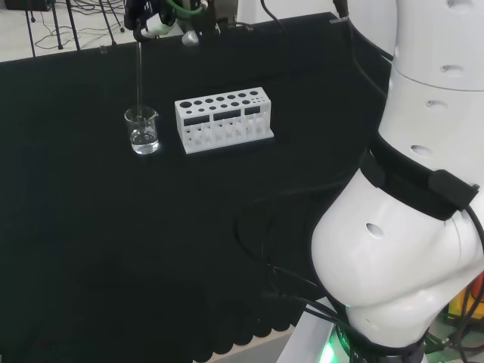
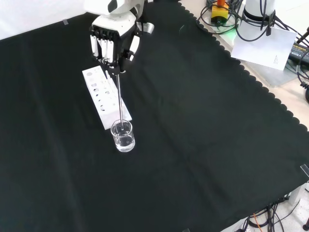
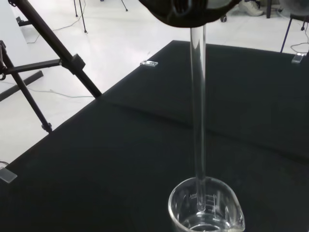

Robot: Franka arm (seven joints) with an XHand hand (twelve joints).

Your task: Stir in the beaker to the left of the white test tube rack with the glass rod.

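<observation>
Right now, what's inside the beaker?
Clear liquid low in the beaker, plus the lower end of the glass rod, held by the hand. Whether its tip touches the bottom can't be told.

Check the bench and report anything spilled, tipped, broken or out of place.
Nothing stands out. The beaker stands upright beside the white test tube rack, with no spill visible on the black cloth. The hand holds the glass rod, its tip inside the beaker.
</observation>
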